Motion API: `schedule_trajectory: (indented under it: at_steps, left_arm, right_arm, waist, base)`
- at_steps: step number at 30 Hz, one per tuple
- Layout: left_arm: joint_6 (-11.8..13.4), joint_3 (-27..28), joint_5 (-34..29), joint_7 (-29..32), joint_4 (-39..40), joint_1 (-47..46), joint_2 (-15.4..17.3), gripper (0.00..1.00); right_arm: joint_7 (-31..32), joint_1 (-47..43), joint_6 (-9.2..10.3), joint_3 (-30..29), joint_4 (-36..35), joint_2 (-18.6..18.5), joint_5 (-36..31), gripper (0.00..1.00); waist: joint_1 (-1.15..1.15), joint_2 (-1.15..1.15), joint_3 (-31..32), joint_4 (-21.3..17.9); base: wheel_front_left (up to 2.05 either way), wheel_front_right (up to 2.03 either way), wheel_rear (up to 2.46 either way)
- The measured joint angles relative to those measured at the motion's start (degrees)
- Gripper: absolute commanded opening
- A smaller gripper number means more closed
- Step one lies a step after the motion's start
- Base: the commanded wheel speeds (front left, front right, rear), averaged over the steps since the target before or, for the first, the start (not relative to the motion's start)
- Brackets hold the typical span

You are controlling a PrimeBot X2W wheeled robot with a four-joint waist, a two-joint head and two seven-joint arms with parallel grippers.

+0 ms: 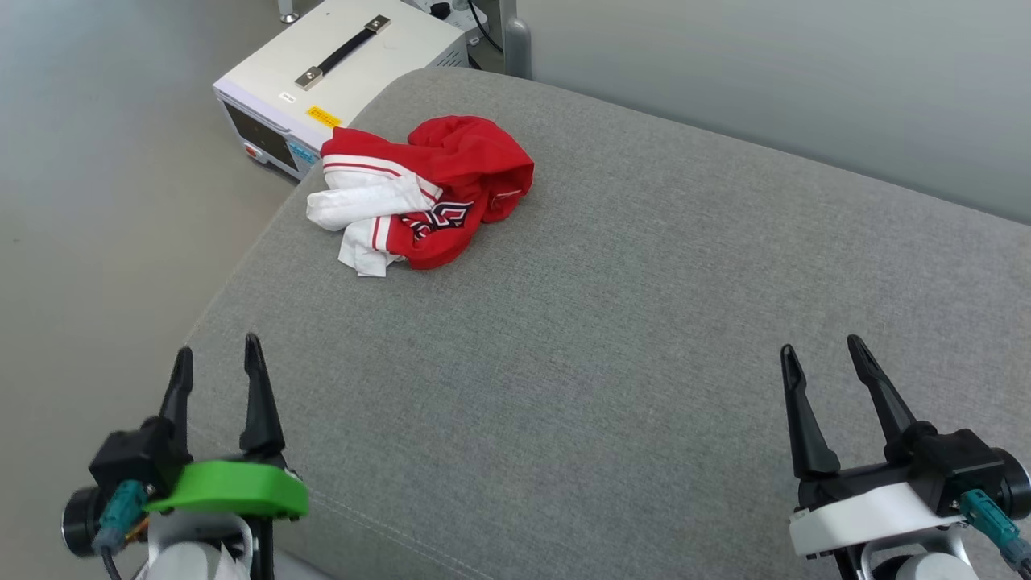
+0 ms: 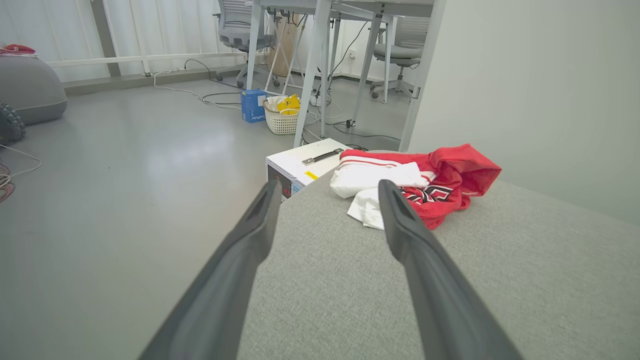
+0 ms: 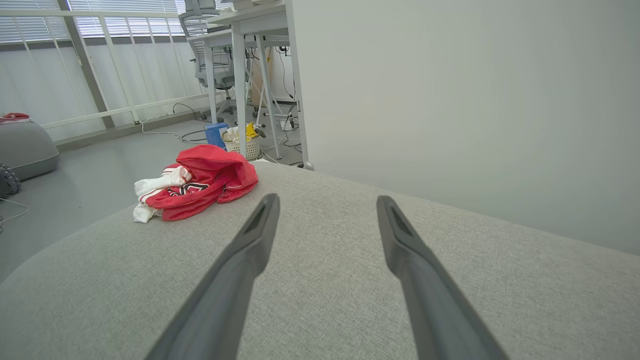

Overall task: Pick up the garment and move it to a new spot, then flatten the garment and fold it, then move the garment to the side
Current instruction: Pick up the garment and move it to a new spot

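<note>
Head view: the garment (image 1: 427, 189) lies crumpled in a heap on the grey cushion (image 1: 612, 338), near its far left corner; the red body is bunched up, a white sleeve with red stripes spills toward the cushion's left edge, and a scrap of black, white-outlined print shows on the near side
Garment contact: it rests on the cushion alone, unfolded and not flattened; it is well apart from both grippers
Left gripper: the left gripper (image 1: 218, 344) sits at the lower left of the head view, over the cushion's near left edge, fingers pointing up the view; its jaws are spread wide and nothing is between them
Right gripper: the right gripper (image 1: 818, 343) sits at the lower right, above bare cushion; its jaws are also spread wide and it grasps nothing
Left wrist view: the two dark fingers point along the cushion toward the heap; the garment lies ahead and a little to the right, its near white edge partly hidden behind the right-hand finger
Right wrist view: the garment lies ahead and off to the left of both fingers; plain grey fabric shows in the gap between them
Surroundings: a white box (image 1: 346, 56) with a black handle and a yellow label stands on the floor (image 1: 105, 161) just beside the cushion's far left corner; farther off, a white basket (image 2: 281, 122) and a blue box (image 2: 252, 106) sit by the legs of a desk (image 2: 320, 60)
</note>
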State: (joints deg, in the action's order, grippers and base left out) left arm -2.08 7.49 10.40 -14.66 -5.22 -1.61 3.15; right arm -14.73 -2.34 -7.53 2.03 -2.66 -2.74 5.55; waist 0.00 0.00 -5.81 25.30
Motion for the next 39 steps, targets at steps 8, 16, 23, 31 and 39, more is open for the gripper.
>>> schedule_trajectory:
  at_steps: [8,16,23,31,39]
  left_arm:
    - [-4.83,2.37,2.26,0.0,-4.6,-16.63,5.72,1.0]
    - [-5.23,-5.95,11.23,-0.01,-10.21,-33.16,18.07,1.0]
    - [-5.24,-19.82,20.19,4.01,-18.36,-42.16,28.42,1.0]
    - [-5.25,-38.08,34.09,22.86,-22.86,-50.0,36.08,1.0]
    - [-5.25,-49.76,43.93,38.68,-24.36,-54.52,39.87,1.0]
  right_arm:
    - [0.0,3.87,0.0,0.11,-1.98,0.01,-3.59,1.0]
    - [0.0,8.48,0.0,0.97,-4.43,-1.59,-4.81,1.0]
    - [0.0,9.61,0.0,0.93,-5.98,-3.11,-4.92,1.0]
    - [0.0,11.73,0.0,1.36,-7.01,-4.05,-4.93,1.0]
    - [0.0,12.97,0.0,1.41,-7.72,-4.5,-4.94,1.0]
  waist:
    - [0.0,0.0,-4.37,-1.5]
    - [0.01,0.0,-11.17,-3.72]
    - [0.01,0.0,-16.01,-6.39]
    - [0.01,0.0,-19.74,-9.29]
    - [0.01,0.0,-22.68,-11.59]
  base:
    - [0.0,0.0,0.0]
    - [0.0,0.0,0.0]
    - [0.0,0.0,0.0]
    - [0.0,0.0,0.0]
    - [0.0,0.0,0.0]
